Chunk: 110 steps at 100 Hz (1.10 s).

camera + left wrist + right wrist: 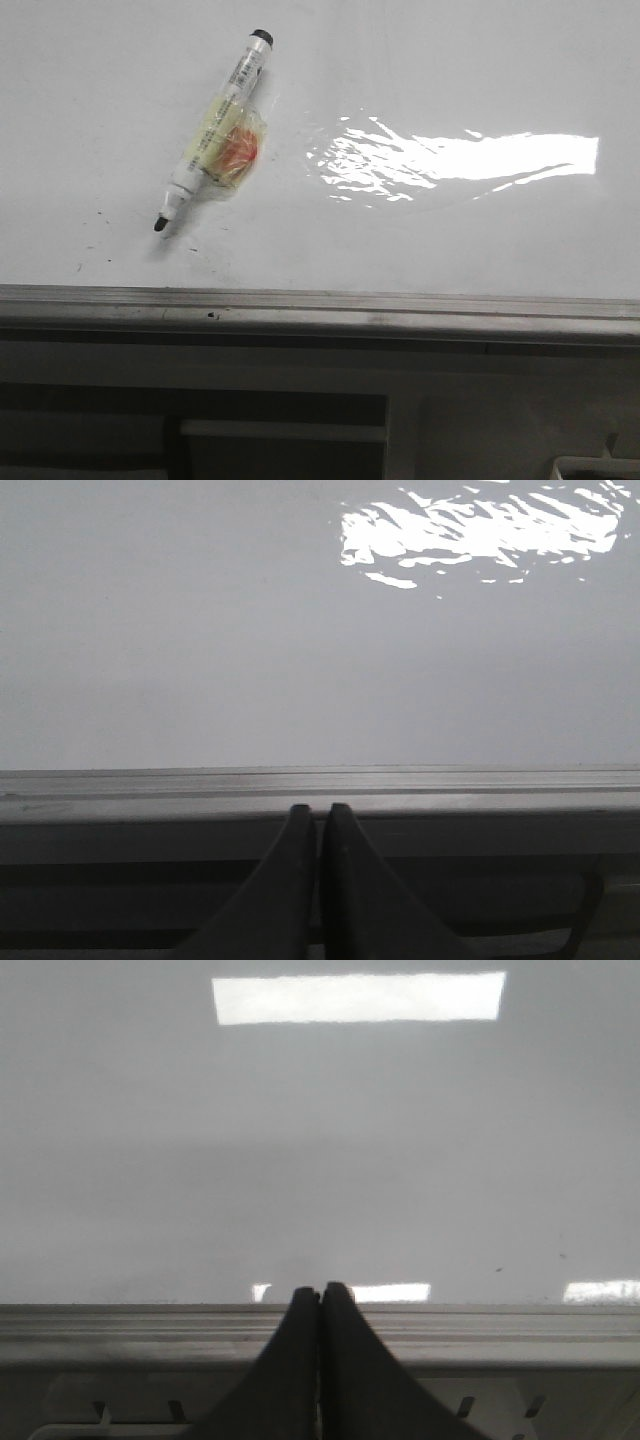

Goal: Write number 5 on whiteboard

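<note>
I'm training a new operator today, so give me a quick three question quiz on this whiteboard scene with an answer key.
1. True or false: a 5 is already drawn on the whiteboard.
2. Where does the marker lie?
A. on the board, uncapped tip toward the near edge
B. in the left gripper
C. off the board
3. How do the jaws of the right gripper stand?

Key: 1 false, only scattered ink specks show. 2 A. 3 Shut, empty, at the board's edge strip, as with the left.
</note>
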Each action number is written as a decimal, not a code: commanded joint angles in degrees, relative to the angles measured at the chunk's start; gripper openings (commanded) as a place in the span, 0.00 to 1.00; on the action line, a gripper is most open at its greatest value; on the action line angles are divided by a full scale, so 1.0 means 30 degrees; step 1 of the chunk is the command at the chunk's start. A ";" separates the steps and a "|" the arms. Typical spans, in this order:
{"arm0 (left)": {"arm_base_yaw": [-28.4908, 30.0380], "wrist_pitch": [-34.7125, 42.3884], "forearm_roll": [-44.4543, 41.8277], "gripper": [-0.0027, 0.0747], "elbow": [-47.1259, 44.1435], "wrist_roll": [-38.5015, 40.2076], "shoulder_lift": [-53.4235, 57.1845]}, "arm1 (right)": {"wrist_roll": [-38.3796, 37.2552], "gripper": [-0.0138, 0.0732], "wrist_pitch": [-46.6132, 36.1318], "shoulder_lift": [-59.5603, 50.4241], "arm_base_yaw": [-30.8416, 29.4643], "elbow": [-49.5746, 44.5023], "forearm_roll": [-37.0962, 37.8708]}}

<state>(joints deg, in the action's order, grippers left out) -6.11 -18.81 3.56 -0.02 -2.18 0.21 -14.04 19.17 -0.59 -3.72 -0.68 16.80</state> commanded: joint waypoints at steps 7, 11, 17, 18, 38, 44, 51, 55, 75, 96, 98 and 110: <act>0.0033 0.1198 0.0136 0.01 -0.0438 0.0125 0.0493 | -0.0009 0.09 -0.0183 -0.0293 -0.0089 -0.0396 0.0370; 0.0033 0.1198 0.0136 0.01 -0.0438 0.0125 0.0493 | -0.0009 0.09 -0.0183 -0.0293 -0.0089 -0.0396 0.0370; 0.0033 0.1198 0.0136 0.01 -0.0438 0.0125 0.0493 | -0.0009 0.09 -0.0183 -0.0293 -0.0089 -0.0396 0.0370; 0.0033 0.1198 0.0136 0.01 -0.0438 0.0125 0.0493 | -0.0009 0.09 -0.0183 -0.0293 -0.0089 -0.0396 0.0370; 0.0033 0.1198 0.0136 0.01 -0.0438 0.0125 0.0493 | -0.0009 0.09 -0.0183 -0.0293 -0.0089 -0.0396 0.0370; 0.0033 0.1198 0.0136 0.01 -0.0438 0.0125 0.0493 | -0.0009 0.09 -0.0183 -0.0293 -0.0089 -0.0396 0.0370; 0.0033 0.1198 0.0136 0.01 -0.0438 0.0125 0.0493 | -0.0009 0.09 -0.0183 -0.0293 -0.0089 -0.0396 0.0370; 0.0033 0.1198 0.0136 0.01 -0.0438 0.0125 0.0493 | -0.0009 0.09 -0.0183 -0.0293 -0.0089 -0.0396 0.0370; 0.0033 0.1198 0.0136 0.01 -0.0438 0.0125 0.0493 | -0.0009 0.09 -0.0183 -0.0293 -0.0089 -0.0396 0.1282; 0.0033 0.2709 -0.0491 0.01 -0.0438 -0.0004 0.0493 | -0.0009 0.09 -0.0524 -0.0293 -0.0089 -0.0396 0.4602; 0.0033 0.3127 -0.0491 0.01 -0.0438 -0.0004 0.0493 | -0.0009 0.09 -0.0706 -0.0293 -0.0089 -0.0396 0.5373; 0.0033 0.5400 0.1227 0.01 -0.0438 -0.0004 0.0493 | -0.0009 0.09 -0.3785 -0.0293 -0.0089 -0.0396 0.6696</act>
<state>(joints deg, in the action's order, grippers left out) -6.11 -11.91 3.47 -0.02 -2.18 0.21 -14.19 17.82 -0.59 -3.72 -0.68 32.36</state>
